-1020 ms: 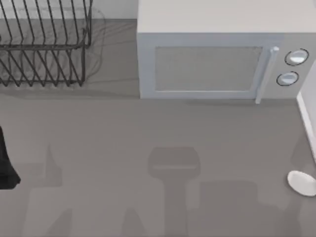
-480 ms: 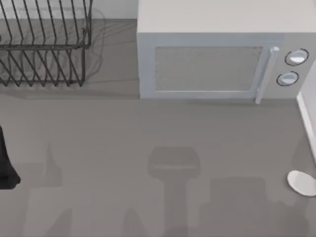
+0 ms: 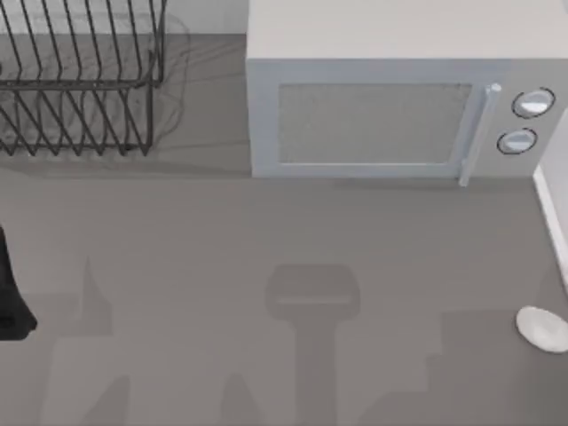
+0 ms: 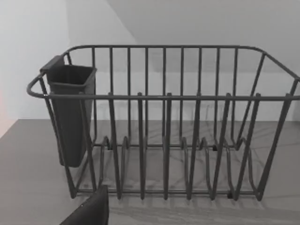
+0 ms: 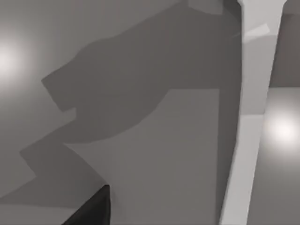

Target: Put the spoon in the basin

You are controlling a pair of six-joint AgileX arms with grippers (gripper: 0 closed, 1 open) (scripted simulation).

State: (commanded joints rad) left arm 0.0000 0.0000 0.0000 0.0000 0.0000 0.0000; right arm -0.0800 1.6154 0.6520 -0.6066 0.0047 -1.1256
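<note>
You see a grey counter [image 3: 222, 231] from above. The spoon [image 3: 543, 328], a small white oval, lies flat at the lower right of the frame, close to the pale rim of the basin [image 3: 552, 226] along the right edge. That closeness suggests a short carry once it is gripped. A microwave [image 3: 382, 98] fills the upper middle; a wire rack [image 3: 80, 80] sits upper left. A dark piece of the left arm [image 3: 11, 293] rests at the left edge, seemingly idle. You cannot tell how either end effector is set.
</note>
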